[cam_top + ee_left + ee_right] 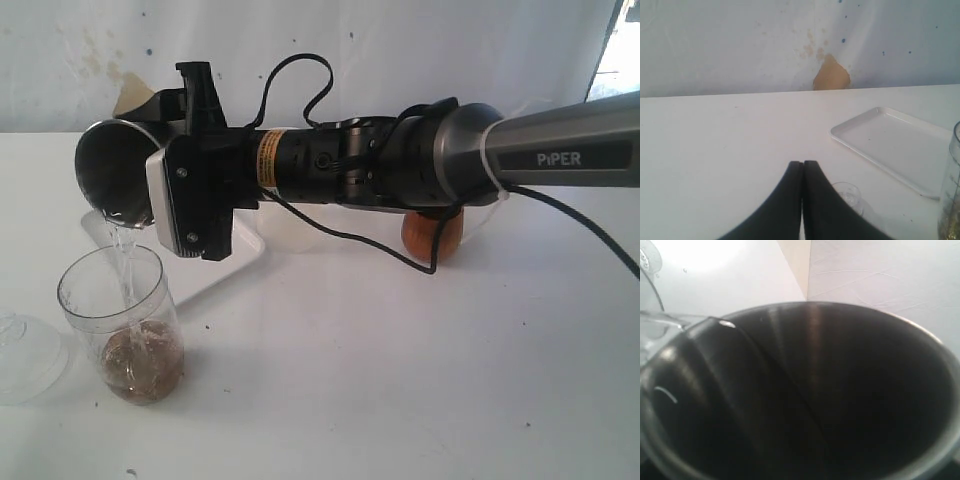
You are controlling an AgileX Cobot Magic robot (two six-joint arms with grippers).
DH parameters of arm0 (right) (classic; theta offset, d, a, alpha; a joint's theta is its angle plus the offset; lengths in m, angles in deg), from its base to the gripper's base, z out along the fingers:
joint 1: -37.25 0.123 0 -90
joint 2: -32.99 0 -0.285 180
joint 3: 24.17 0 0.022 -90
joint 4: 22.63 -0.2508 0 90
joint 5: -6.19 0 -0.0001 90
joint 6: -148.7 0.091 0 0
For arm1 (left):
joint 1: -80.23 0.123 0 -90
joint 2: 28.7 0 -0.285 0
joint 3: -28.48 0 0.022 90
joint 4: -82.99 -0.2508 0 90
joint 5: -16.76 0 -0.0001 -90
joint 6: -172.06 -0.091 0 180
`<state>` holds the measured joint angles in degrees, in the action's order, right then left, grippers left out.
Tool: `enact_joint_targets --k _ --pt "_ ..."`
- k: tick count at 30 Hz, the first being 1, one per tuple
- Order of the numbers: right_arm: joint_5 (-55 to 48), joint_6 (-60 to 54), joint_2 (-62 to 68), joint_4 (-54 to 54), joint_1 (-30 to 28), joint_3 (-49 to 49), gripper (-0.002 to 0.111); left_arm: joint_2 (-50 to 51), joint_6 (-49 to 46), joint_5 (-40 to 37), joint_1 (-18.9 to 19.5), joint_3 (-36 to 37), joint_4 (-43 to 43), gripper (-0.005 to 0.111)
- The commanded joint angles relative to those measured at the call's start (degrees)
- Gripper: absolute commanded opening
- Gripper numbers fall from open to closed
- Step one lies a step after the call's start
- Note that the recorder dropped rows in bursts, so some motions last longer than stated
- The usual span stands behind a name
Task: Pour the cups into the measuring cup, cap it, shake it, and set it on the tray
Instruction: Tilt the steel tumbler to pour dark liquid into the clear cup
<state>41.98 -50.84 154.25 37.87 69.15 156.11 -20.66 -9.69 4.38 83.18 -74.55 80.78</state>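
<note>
So the right jaws are spread wide around the steel tumbler [115, 170], tipped on its side, with water streaming into the measuring cup [120, 320] at the near left of the counter [400, 380]. There's brownish stuff in the bottom of it. The tray [890, 145] sits just behind it, the wooden cup [432, 235] far right behind the arm. The left jaws are pressed together, holding nothing.

Bare tabletop [420, 390] lies open right of the measuring cup [120, 325]. The right arm [400, 160] spans mid-scene before the wooden cup [428, 240] and tray [245, 252]. The tipped steel tumbler [112, 168] overhangs the measuring cup's mouth, and a clear lid [25, 355] flanks it.
</note>
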Motion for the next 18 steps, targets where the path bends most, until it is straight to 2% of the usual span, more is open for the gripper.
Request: enact_joint_targets --k 1,18 --pt "1.2 -2.2 -1.4 -1.6 0.0 0.7 0.0 -0.3 0.2 0.7 -0.3 0.2 0.0 0.001" --pt "-0.2 -3.3 -1.4 -1.6 0.0 2.5 0.0 -0.3 0.2 0.7 -0.3 0.2 0.0 0.001"
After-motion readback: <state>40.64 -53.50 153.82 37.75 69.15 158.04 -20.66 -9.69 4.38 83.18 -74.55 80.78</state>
